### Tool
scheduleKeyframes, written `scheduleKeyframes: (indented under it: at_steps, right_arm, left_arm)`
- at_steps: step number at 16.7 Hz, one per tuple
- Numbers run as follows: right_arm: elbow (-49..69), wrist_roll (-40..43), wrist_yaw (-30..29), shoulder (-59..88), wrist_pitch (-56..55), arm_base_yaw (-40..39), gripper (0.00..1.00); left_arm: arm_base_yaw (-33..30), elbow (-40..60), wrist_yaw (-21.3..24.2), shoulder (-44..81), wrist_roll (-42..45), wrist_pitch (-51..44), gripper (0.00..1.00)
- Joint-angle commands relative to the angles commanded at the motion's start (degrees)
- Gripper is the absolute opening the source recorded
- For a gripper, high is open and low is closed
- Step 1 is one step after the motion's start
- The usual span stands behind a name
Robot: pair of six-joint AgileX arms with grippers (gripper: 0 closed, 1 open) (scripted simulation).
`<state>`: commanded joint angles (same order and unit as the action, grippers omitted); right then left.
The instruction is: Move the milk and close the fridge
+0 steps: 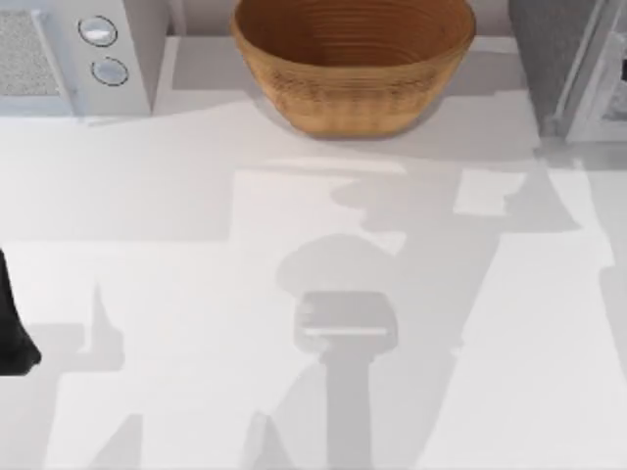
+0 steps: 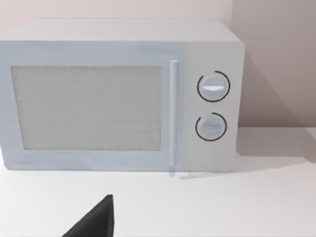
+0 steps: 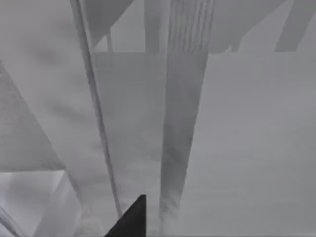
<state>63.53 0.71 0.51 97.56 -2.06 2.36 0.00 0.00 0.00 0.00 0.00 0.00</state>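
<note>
Right wrist view puts your right gripper [image 3: 129,219] close against the fridge [image 3: 148,138] door panel; whether its jaws are open, you cannot tell. Your left arm [image 1: 12,333] sits parked at the table's [image 1: 196,294] left edge, facing the microwave [image 2: 118,94]. From above, the fridge [image 1: 568,59] stands far right, beside the basket [image 1: 353,64].

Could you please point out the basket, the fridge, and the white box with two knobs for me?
basket [image 1: 353,73]: top view, its woven outer wall.
fridge [image 1: 549,49]: top view, its grey side.
white box with two knobs [image 2: 89,106]: left wrist view, its door panel.
</note>
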Motion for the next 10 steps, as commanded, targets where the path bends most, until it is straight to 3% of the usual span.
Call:
scheduleKeyframes:
  at_steps: [10]
  right_arm:
    - [19.4,-0.1,-0.2,16.2,4.7,-0.2,1.0]
  left_arm:
    - [0.0,0.0,0.0,0.0,0.0,0.0,1.0]
